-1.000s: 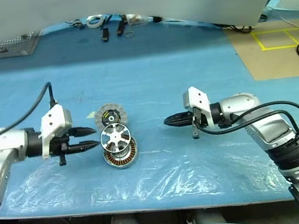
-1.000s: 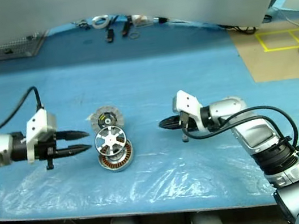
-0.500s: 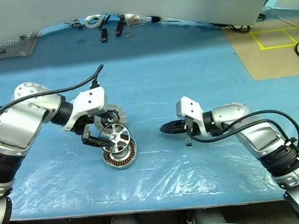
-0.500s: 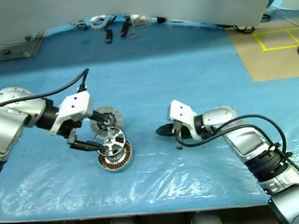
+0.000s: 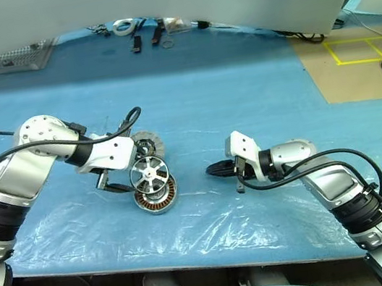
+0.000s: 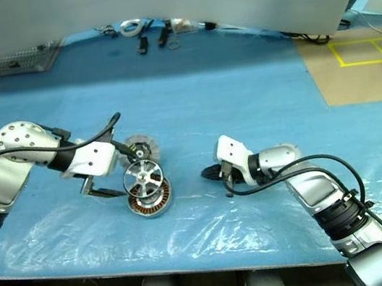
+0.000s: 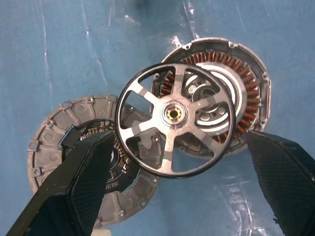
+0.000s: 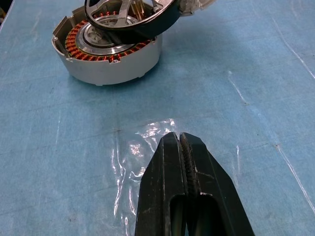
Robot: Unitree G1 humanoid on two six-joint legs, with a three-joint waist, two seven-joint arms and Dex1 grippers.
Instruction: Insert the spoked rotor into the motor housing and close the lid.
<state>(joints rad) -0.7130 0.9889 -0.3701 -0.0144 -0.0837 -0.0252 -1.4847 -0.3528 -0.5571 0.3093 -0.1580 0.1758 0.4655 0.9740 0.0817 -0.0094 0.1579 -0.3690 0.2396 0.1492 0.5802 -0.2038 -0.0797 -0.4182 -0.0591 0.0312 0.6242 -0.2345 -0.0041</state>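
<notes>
We see the spoked rotor resting tilted and off-centre on the motor housing, overlapping the lid that lies beside it on the blue tabletop. The left gripper hangs above them, fingers spread wide, holding nothing. The right gripper sits well apart, fingers pressed together and empty.

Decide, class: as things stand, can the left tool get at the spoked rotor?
Probably yes. The left tool stands open, one finger on either side of the spoked rotor, which rests tilted across the motor housing and the lid. Nothing lies between fingers and rim.
</notes>
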